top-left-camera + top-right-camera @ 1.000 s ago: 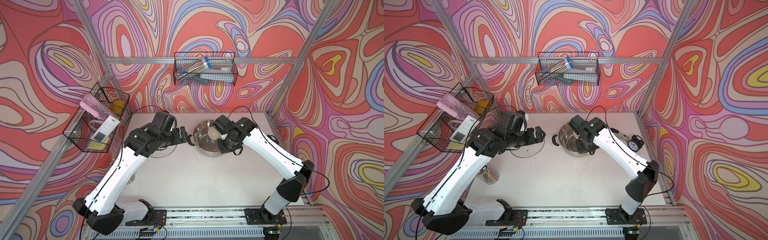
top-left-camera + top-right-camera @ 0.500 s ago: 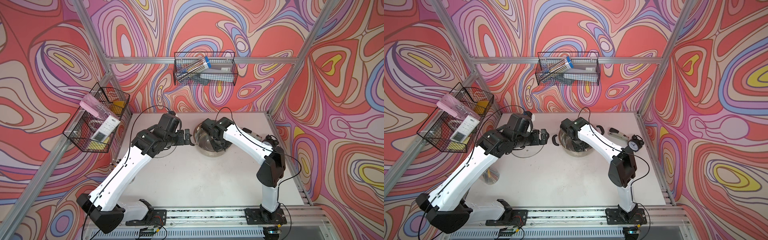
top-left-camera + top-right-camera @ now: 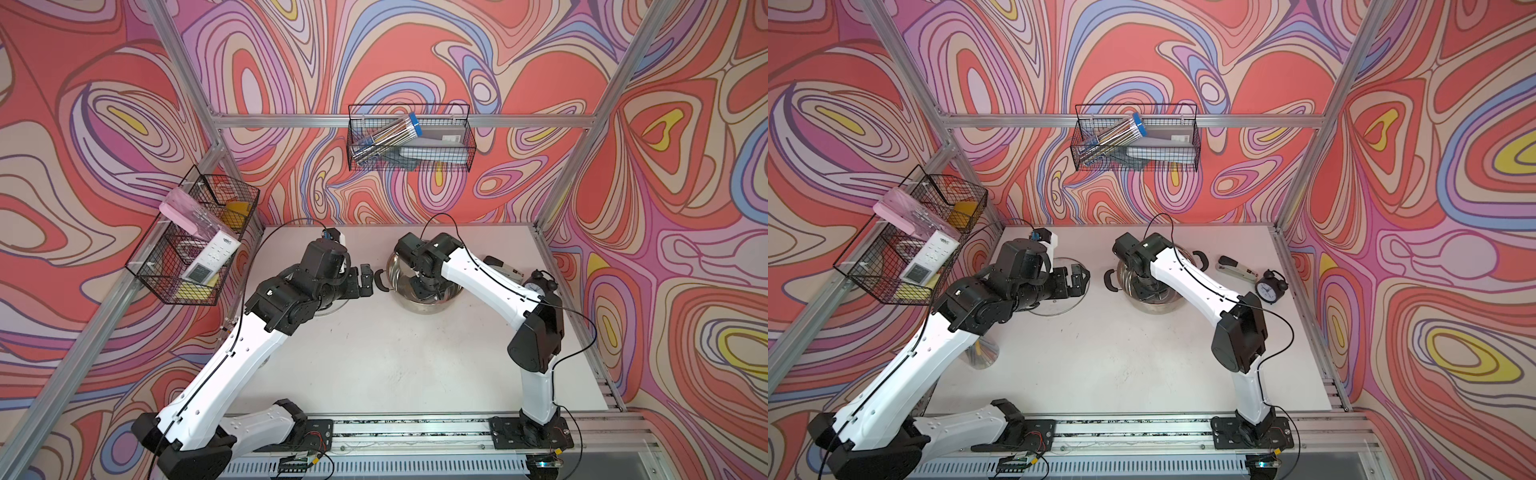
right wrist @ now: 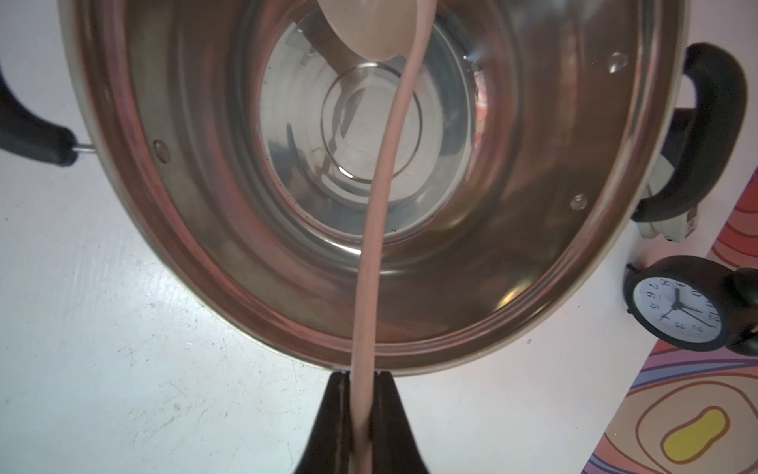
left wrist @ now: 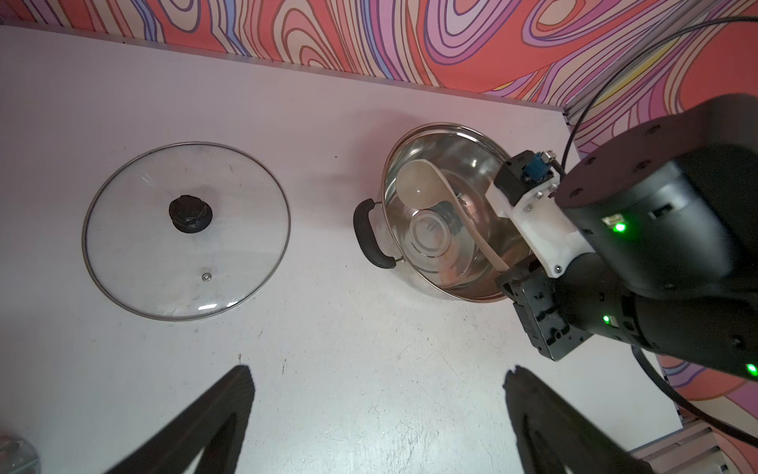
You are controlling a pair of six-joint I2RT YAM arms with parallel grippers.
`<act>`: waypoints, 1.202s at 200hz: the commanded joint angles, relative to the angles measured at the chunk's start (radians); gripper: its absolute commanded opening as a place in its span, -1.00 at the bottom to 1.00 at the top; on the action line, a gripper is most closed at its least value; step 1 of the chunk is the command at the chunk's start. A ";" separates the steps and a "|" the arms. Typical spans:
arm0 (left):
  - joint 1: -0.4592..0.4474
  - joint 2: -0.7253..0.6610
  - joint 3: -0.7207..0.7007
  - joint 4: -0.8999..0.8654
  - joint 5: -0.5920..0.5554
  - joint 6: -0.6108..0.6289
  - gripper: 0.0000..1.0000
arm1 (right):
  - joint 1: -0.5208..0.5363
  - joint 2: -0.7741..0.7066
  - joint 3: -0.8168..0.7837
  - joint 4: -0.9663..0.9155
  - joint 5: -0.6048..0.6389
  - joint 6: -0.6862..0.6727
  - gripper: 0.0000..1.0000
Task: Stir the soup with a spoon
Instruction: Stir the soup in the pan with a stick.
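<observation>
A wide steel pot [image 3: 424, 309] [image 3: 1156, 303] [image 5: 430, 128] [image 4: 197, 197] with two black loop handles stands at the back middle of the table. Soup is out of view; the inside shows only shiny steel. My right gripper [image 4: 363, 375] [image 3: 424, 286] hangs over the pot's rim, shut on the thin handle of the cream spoon [image 4: 379, 213]. The spoon's round bowl [image 5: 416, 188] rests low against the pot's wall. My left gripper [image 5: 377, 369] [image 3: 365, 280] [image 3: 1077, 277] stands open and holds nothing, just left of the pot's near handle.
A glass lid [image 5: 184, 262] [image 3: 1059, 307] with a black knob lies flat under the left arm. A stapler [image 3: 1235, 268] and a black alarm clock [image 3: 1268, 286] [image 4: 676, 305] sit right of the pot. Two wire baskets [image 3: 409, 141] [image 3: 195, 245] hang on the walls.
My right wrist has swung left across the pot with the spoon, and its elbow has lifted. The left arm has barely shifted and its jaws stay wide.
</observation>
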 commanded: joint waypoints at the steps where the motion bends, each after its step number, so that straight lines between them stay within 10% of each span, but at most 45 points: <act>1: -0.006 0.009 -0.012 0.025 -0.005 -0.015 0.98 | 0.024 -0.085 -0.040 0.015 -0.045 0.009 -1.00; 240: -0.006 0.059 -0.049 0.089 0.060 -0.025 0.98 | -0.027 -0.289 -0.264 -0.108 0.008 0.043 -1.00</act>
